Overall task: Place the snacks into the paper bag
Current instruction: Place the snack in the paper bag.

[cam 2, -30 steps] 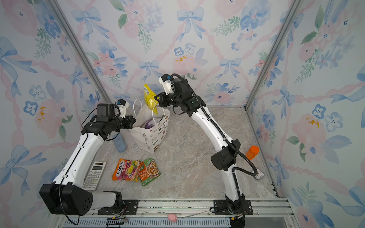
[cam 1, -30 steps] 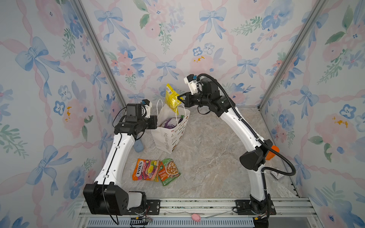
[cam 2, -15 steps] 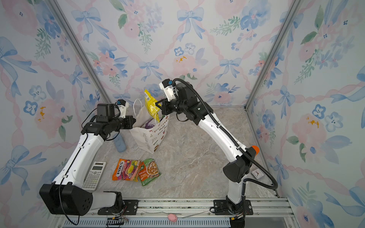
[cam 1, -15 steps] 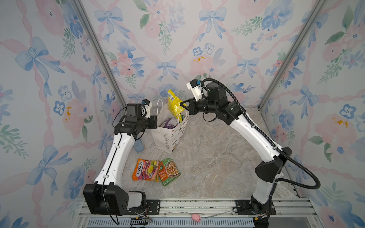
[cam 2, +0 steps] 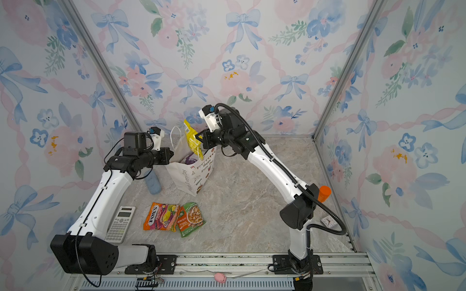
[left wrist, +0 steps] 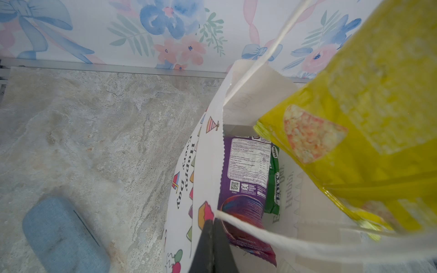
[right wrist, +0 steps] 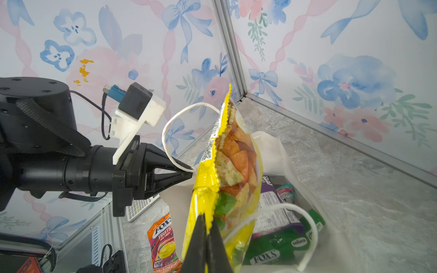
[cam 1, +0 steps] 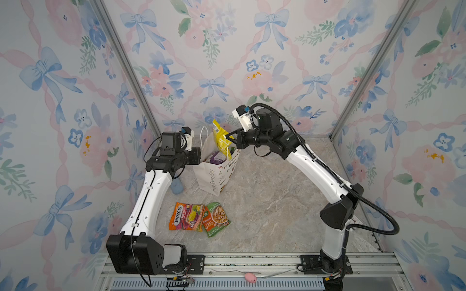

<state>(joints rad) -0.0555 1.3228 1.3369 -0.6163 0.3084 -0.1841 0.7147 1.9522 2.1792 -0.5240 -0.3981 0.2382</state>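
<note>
Both top views: the right claw [cam 1: 230,139] is clamped on the yellow packet [cam 1: 221,138], which hangs over the paper bag [cam 1: 214,176]. The left claw [cam 1: 200,155] pinches the bag's rim. An orange packet [cam 1: 186,217] and a green packet [cam 1: 217,219] lie on the tabletop [cam 1: 264,201]. The top right and right wrist views catch the calculator [cam 2: 120,223].

Left wrist: there's a purple packet [left wrist: 246,170] already inside the bag.

Right wrist: the claw tips are tight on the yellow packet's crimped edge.

Compared to a second ago, the yellow packet hangs lower, at the bag's mouth.
</note>
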